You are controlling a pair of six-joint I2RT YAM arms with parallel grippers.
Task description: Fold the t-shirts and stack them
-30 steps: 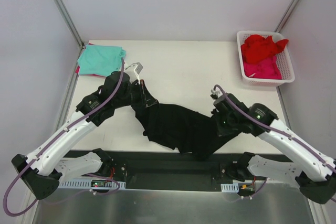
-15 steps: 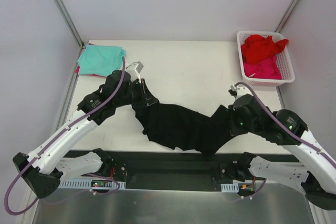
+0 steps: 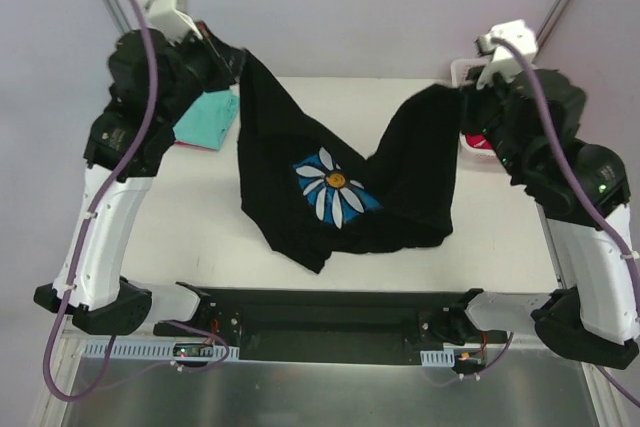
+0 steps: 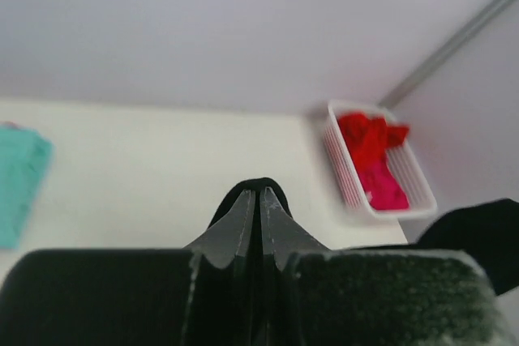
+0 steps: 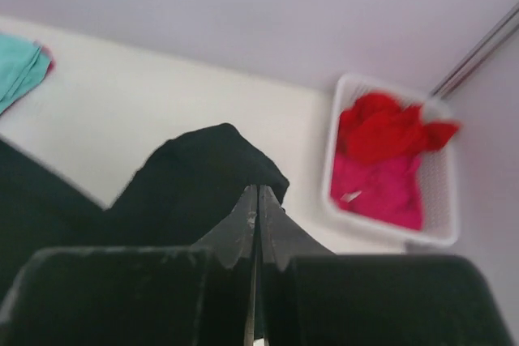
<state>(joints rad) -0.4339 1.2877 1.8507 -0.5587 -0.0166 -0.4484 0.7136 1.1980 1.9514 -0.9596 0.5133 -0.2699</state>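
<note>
The white table (image 3: 190, 217) sits in a booth of pale grey walls (image 3: 340, 7), with a metal post (image 3: 112, 5) running up each of the 2 far corners. At the far right corner is a white slotted basket (image 5: 331, 160) holding a red t-shirt (image 5: 381, 131) on top of a pink t-shirt (image 5: 381, 188). From above, my right arm (image 3: 560, 157) hides most of it. A teal t-shirt (image 3: 208, 119) lies at the far left, partly behind the left arm (image 3: 130, 137).

The black t-shirt (image 3: 290, 147) hangs over the middle of the table, flower print (image 3: 335, 185) facing up. It blocks my view of the surface below, and I cannot tell whether its hem touches. The left gripper (image 4: 259, 200) and right gripper (image 5: 258, 194) are each pinched tight on a top corner of it.
</note>
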